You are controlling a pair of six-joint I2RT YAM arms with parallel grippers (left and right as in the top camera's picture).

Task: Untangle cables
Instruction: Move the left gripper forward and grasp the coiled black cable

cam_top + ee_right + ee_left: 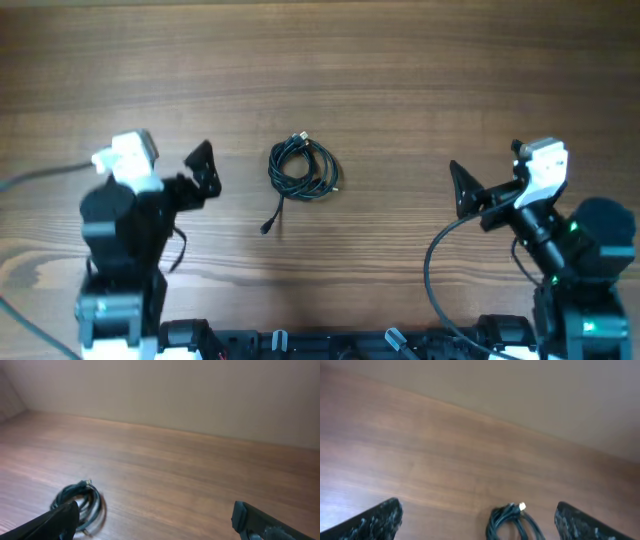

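Observation:
The cables [303,167] lie as one small coil of thin black cords in the middle of the wooden table, and a loose tail ends in a plug [268,228] toward the front. My left gripper [207,170] hovers to the coil's left, open and empty. In the left wrist view the coil [512,522] sits between and beyond the spread fingers [375,520], with a pale plug tip on top. My right gripper [462,185] stands well to the right, open. In the right wrist view the coil [82,502] shows beside the left finger [50,522].
The wooden table [400,80] stretches flat on all sides of the coil. Both arm bases and their thick black cables [435,270] sit along the front edge. A plain wall [175,390] rises beyond the far edge.

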